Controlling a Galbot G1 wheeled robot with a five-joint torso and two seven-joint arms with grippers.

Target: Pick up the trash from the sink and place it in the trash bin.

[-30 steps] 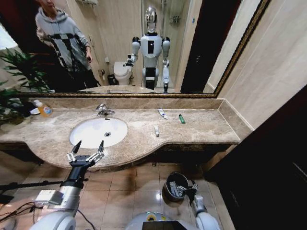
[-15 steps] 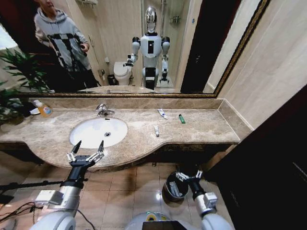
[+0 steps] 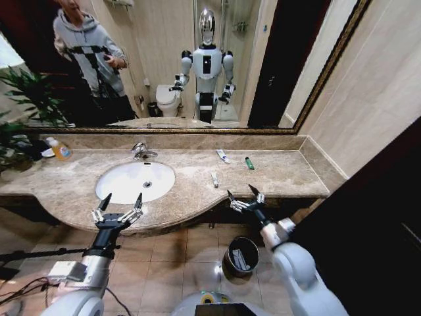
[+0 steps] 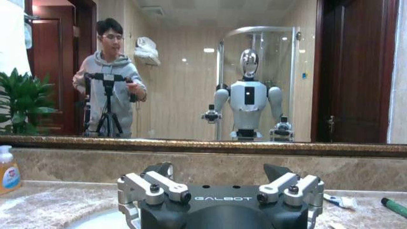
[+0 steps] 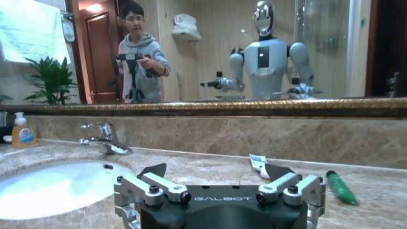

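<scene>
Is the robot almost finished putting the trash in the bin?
Some pale scraps already lie inside the small round black trash bin on the floor. Nothing is in hand now: the right gripper hangs open and empty at the counter edge, and the left gripper hangs open before the oval white porcelain sink. The basin looks bare, so little seems left.

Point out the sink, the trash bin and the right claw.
sink [image 3: 128, 181], head view, on the bare white bowl left of the drain.
trash bin [image 3: 229, 261], head view, on its glossy black rim.
right claw [image 3: 243, 195], head view, midway between its open fingertips.
</scene>
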